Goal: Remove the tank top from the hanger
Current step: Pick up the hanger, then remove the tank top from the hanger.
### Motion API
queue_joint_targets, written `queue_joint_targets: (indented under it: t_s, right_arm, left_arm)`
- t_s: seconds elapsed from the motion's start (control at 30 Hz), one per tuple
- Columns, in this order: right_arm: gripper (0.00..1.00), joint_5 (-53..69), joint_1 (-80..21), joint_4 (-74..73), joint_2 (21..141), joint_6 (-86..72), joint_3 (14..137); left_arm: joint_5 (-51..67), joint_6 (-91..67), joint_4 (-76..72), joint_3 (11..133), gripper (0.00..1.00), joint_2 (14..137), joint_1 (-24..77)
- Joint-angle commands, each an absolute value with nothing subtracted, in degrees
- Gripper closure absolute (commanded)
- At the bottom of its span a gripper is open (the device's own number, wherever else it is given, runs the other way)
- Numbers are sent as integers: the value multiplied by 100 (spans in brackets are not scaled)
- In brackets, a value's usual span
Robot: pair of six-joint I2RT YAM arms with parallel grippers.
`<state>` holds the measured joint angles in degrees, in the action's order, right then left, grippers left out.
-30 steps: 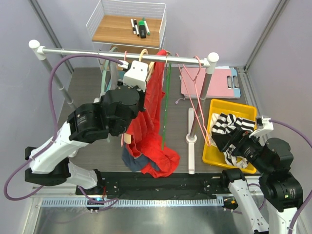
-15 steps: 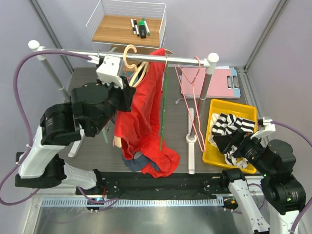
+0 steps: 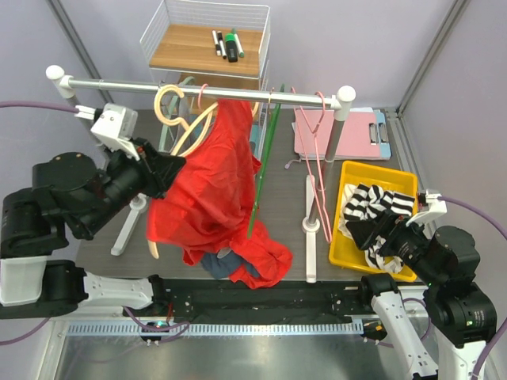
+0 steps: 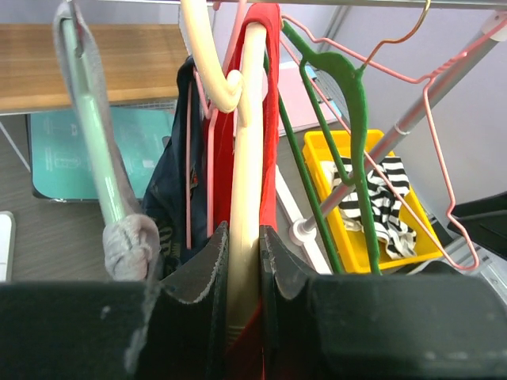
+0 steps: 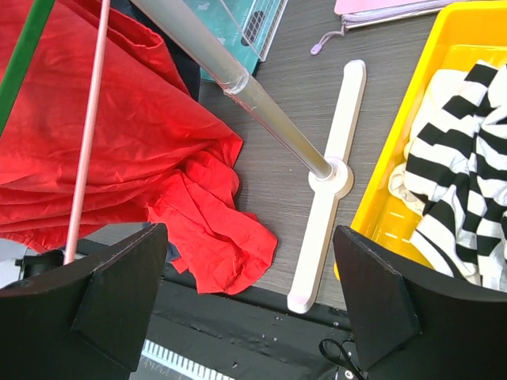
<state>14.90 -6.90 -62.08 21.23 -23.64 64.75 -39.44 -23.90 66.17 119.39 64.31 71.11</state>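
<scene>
The red tank top (image 3: 210,190) hangs over a cream hanger (image 3: 176,119), and its lower end lies bunched on the table. My left gripper (image 3: 158,170) is shut on the hanger's arm just below the hook. In the left wrist view the jaws (image 4: 242,253) clamp the cream hanger (image 4: 247,158), with the red top (image 4: 269,95) draped behind it. My right gripper (image 3: 372,233) is open and empty by the yellow bin. In its wrist view the right gripper (image 5: 249,277) hovers over the table next to the red top (image 5: 119,150).
The silver rail (image 3: 317,96) carries a green hanger (image 3: 265,150) and pink hangers (image 3: 313,150). A yellow bin (image 3: 348,237) holds a striped garment (image 3: 376,202). The white rack foot (image 3: 310,229), a dark blue garment (image 3: 218,265), a pink clipboard (image 3: 348,134) and a wire basket shelf (image 3: 206,47) are also here.
My left arm has swung left and a little toward the near edge of the table, carrying the cream hanger and the red top leftward along the rail; the top now spreads wider. The right arm has barely moved.
</scene>
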Motion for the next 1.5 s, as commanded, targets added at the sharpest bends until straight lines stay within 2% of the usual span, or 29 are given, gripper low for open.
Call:
queue_joint_targets:
  t_s: [0.0, 0.23, 0.5, 0.73, 1.0, 1.17, 1.47]
  right_arm:
    - [9, 1512, -677, -6126, 2224, -2250, 6609]
    - [9, 1924, -677, -6135, 2338, -2136, 6714]
    - [9, 3259, -685, -6126, 2584, -1802, 7065]
    - [9, 3726, -747, -5960, 2628, -1890, 7356]
    - [9, 4016, -852, -5836, 2611, -1907, 7269]
    - [9, 4332, -940, -5722, 2619, -1942, 7207]
    - [9, 5001, -1160, -5309, 2637, -2074, 7198]
  left_arm:
    - [-3648, -2496, 6451, 11839, 100, 6048, 7102]
    - [-2972, -2698, 6802, 11672, 100, 5582, 7102]
    - [-2470, -2988, 7180, 11338, 100, 4958, 7102]
    - [-2383, -3085, 7822, 11013, 100, 4614, 7102]
    - [-2145, -2707, 7700, 9837, 100, 3922, 7102]
    - [-1978, -2689, 7857, 9703, 100, 3814, 7102]
    - [-354, -2215, 7085, 8720, 100, 3393, 7102]
